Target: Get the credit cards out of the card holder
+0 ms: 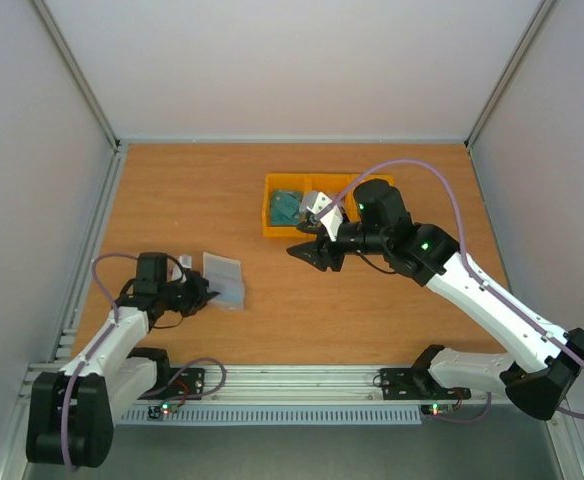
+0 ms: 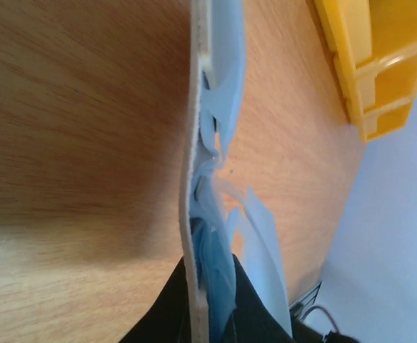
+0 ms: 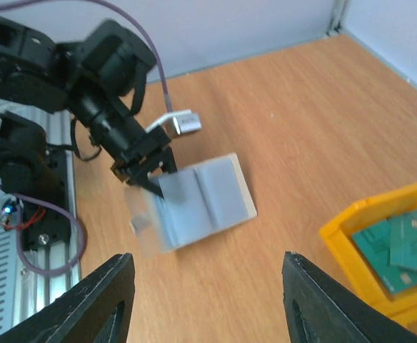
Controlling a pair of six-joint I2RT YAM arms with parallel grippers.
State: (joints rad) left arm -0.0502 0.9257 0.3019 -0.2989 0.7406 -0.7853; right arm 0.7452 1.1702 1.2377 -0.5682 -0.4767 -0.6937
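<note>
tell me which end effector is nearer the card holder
Left. The left end effector grips the card holder; the right end effector hangs open, apart from it, by the yellow tray.

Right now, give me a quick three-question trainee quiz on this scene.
1. True or false: the right gripper holds a card.
2. What does the left gripper pinch? A) a pen B) the card holder C) nothing
3. Fill in: the teal cards lie in the ____ tray.
Key: 1 false; 2 B; 3 yellow.
</note>
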